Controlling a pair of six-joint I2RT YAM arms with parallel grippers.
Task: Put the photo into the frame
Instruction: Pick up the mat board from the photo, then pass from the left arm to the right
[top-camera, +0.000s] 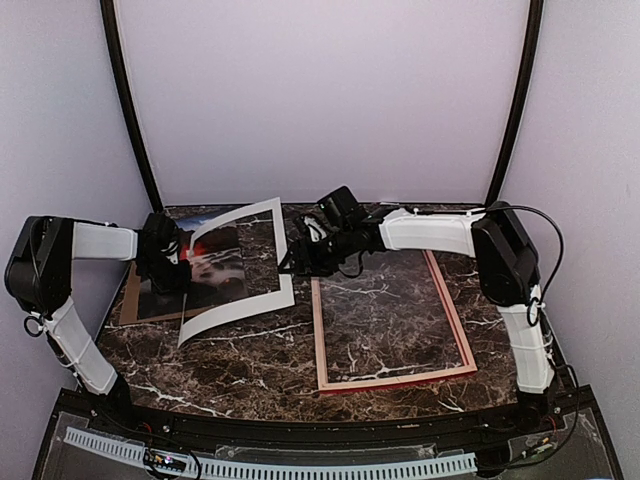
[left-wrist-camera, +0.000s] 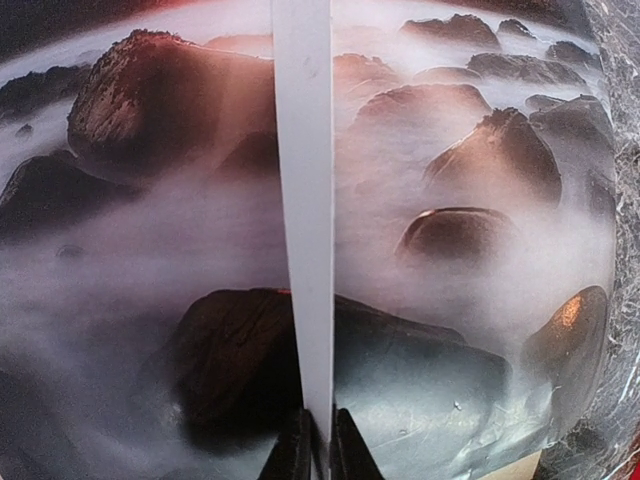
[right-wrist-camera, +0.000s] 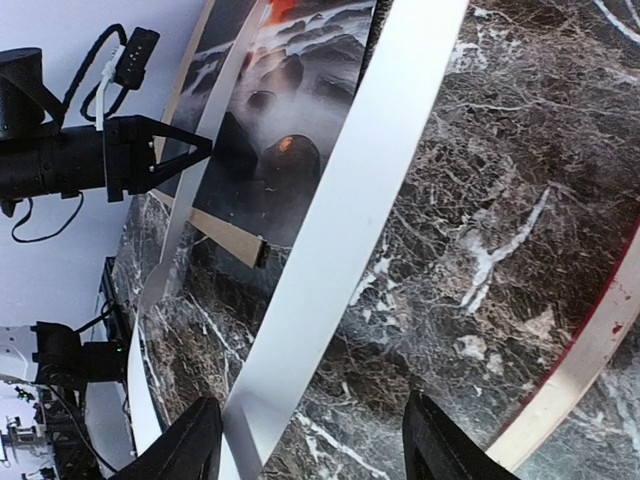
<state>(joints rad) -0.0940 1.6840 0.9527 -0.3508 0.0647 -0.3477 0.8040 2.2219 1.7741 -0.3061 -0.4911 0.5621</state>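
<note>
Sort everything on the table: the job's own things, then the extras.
Job: photo; red frame.
Extras: white mat, pinched in the left gripper; brown backing board under the photo.

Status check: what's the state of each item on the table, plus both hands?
frame: flat on the table, empty.
backing board: flat on the table, under the photo.
photo: flat on the backing board, not in the frame.
white mat: raised and tilted above the photo.
left hand: shut on the white mat's left strip.
right hand: open, mat strip between its fingers, not clamped.
</note>
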